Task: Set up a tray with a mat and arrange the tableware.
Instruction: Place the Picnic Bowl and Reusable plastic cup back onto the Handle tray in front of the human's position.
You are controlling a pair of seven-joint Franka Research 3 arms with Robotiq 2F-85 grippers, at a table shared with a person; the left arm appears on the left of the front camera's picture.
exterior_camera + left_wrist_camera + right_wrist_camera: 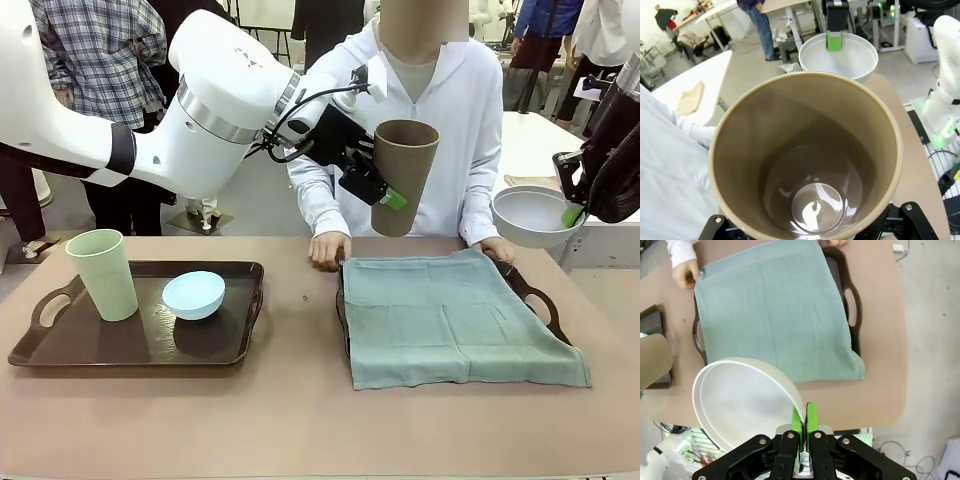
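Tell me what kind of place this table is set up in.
Most likely a robotics lab or workshop, not a dining room: the tray sits on a plain work table, other white tables stand farther off on a bare grey floor, and loose cables trail across that floor.

Brown tumbler (404,175): upright, mouth up, empty, held clear of the tabletop by the left gripper (385,192), above the mat's far edge.
White bowl (533,215): held aloft, right gripper (572,215) pinching its rim.
Pale green tumbler (103,273): upright on the left tray (60,350).
Light blue bowl (194,294): same tray, just beside it, upright.
Teal mat (450,315): spread over the right tray (540,300), near edge overhanging.
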